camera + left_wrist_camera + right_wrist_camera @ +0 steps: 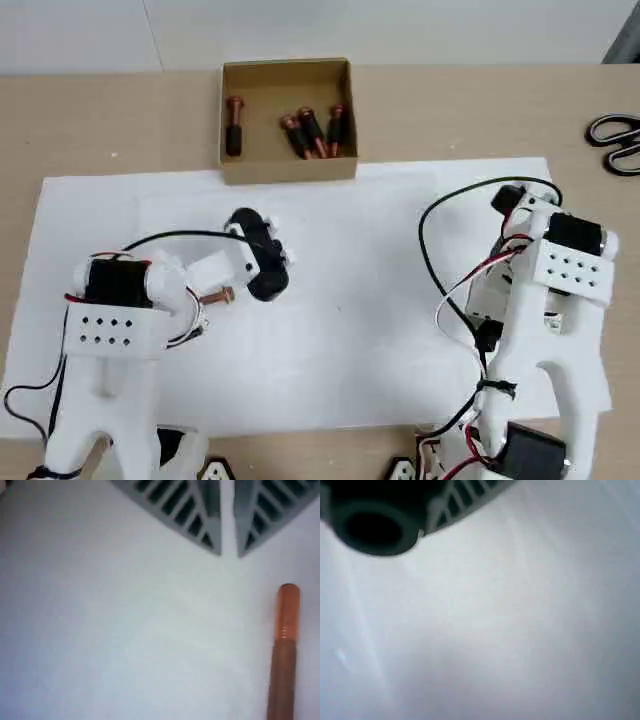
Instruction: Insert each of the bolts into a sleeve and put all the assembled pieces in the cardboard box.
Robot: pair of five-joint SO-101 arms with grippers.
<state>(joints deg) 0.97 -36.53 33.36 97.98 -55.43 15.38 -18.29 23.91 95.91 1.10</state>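
Note:
A copper bolt (284, 645) lies flat on the white paper, a short way beside my left gripper (228, 552). The grey ribbed fingers (200, 520) stand almost together, with nothing between them. From above, the same bolt (217, 296) pokes out from under the left arm (120, 300). My right gripper (415, 525) holds a black sleeve (372, 527) low over the paper, its hollow end facing the camera and one ribbed finger (465, 497) against its side. The cardboard box (288, 168) at the back holds several bolts in sleeves (315, 132).
A large white paper sheet (350, 330) covers the tan table between the arms. Scissors (615, 140) lie at the far right edge. The right arm (565, 265) stands folded over the paper's right side, with cables (450, 290) looping beside it.

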